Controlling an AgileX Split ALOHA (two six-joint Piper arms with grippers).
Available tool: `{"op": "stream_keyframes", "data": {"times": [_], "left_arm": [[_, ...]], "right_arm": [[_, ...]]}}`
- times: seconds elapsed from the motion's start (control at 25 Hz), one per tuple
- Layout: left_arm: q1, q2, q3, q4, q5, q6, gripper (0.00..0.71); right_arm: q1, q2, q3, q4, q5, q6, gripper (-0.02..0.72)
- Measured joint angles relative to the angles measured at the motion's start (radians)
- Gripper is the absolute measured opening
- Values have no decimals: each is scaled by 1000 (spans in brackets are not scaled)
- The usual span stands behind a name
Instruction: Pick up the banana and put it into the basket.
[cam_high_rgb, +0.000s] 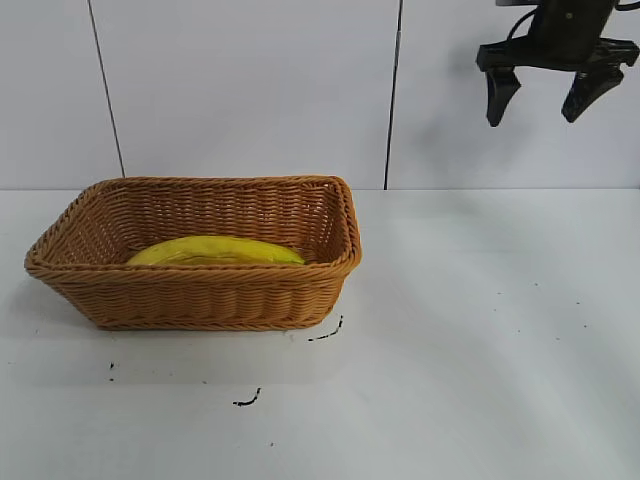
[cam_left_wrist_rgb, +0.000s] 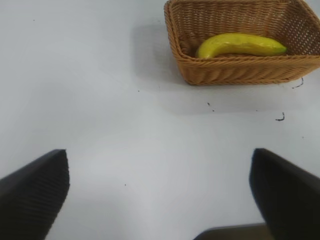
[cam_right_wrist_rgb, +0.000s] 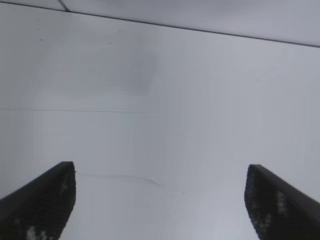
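Observation:
The yellow banana (cam_high_rgb: 215, 251) lies inside the tan woven basket (cam_high_rgb: 200, 300) on the left half of the white table. The left wrist view also shows the banana (cam_left_wrist_rgb: 240, 45) resting in the basket (cam_left_wrist_rgb: 240, 72), well away from my left gripper (cam_left_wrist_rgb: 160, 167). That gripper is open over bare table with nothing between its fingers (cam_left_wrist_rgb: 35, 192). It does not appear in the exterior view. My right gripper (cam_high_rgb: 545, 105) hangs high at the upper right, far from the basket, open and empty. In its own view the right gripper (cam_right_wrist_rgb: 160, 175) looks down on blank table.
A few small black marks (cam_high_rgb: 247, 400) dot the table in front of the basket. A white panelled wall (cam_high_rgb: 250, 90) with dark seams stands behind the table. The table's right half (cam_high_rgb: 500, 330) is bare white surface.

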Motion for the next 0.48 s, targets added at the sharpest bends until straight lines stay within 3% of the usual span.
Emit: {"op": "stream_keyframes", "data": {"times": [0.48], "left_arm": [[0, 0, 0, 0, 0, 0, 695]], "right_arm": [[0, -629, 750, 42, 0, -27, 656]]}}
